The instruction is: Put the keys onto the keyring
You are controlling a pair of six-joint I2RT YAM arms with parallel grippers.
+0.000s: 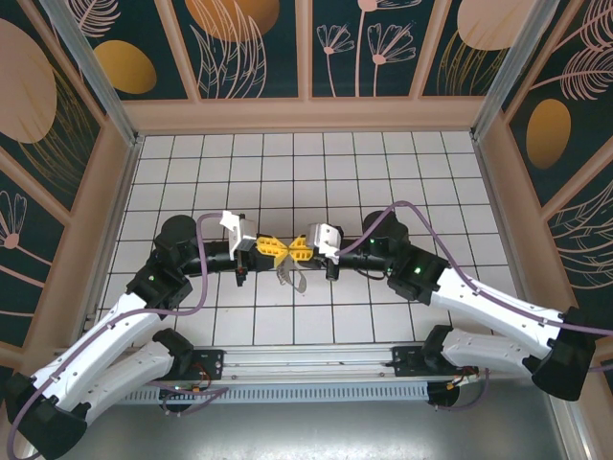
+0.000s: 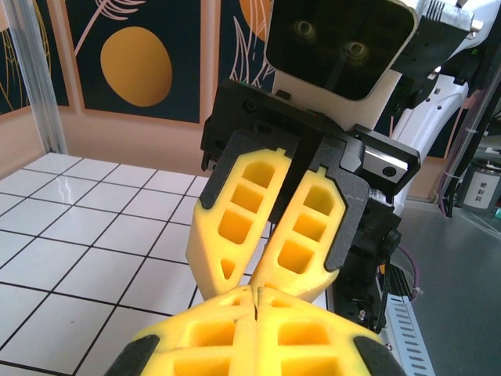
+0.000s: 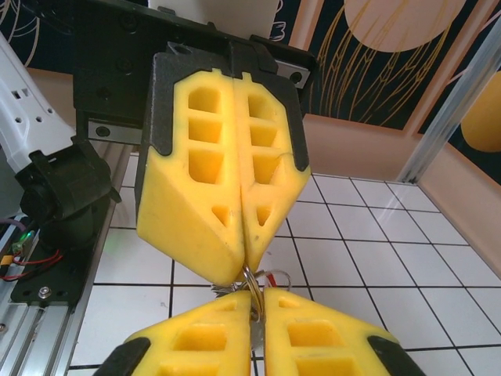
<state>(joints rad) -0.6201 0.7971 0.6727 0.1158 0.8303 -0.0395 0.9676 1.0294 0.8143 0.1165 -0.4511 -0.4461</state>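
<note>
Keys [image 1: 286, 276] hanging tips-down beneath keyring [image 3: 252, 276]

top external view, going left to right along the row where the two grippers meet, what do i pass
left arm's black joint → left wrist camera → left gripper → right gripper → right wrist camera → right arm's black joint
</note>
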